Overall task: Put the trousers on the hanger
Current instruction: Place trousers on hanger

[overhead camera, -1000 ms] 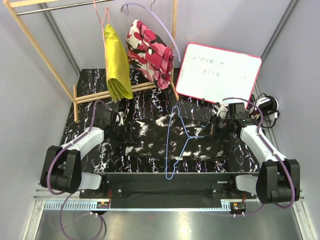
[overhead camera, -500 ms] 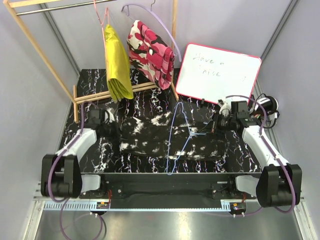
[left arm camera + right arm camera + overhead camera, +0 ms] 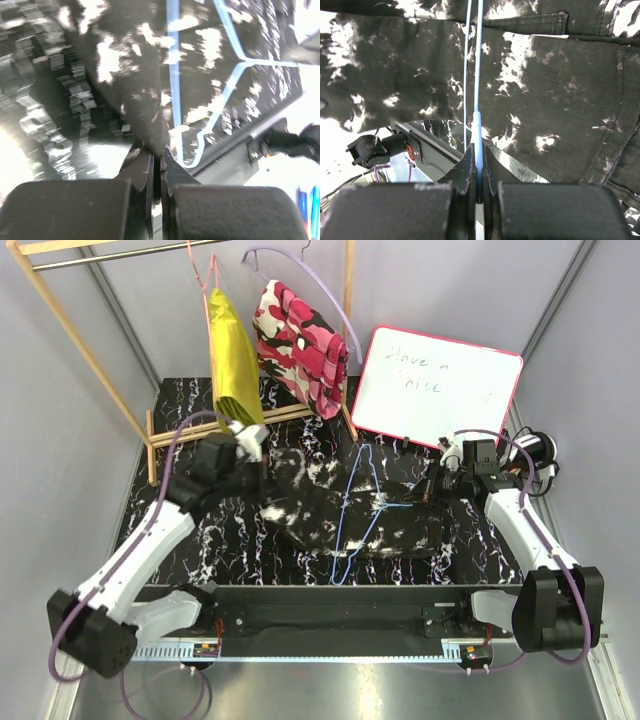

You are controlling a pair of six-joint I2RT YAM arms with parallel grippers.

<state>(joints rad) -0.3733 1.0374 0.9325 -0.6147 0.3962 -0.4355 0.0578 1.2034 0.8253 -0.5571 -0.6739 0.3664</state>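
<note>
Left wrist view, blurred: left jaws clamped on trousers (image 3: 136,97) edge. Right jaws clamped on hanger (image 3: 478,75) wire; hook hidden.

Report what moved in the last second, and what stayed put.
The left gripper swung in from the left, jaws shut on an edge of the trousers, whose left end has been lifted off the table. The right gripper hardly moved, clamped on the hanger's wire. The whiteboard is unchanged.
</note>
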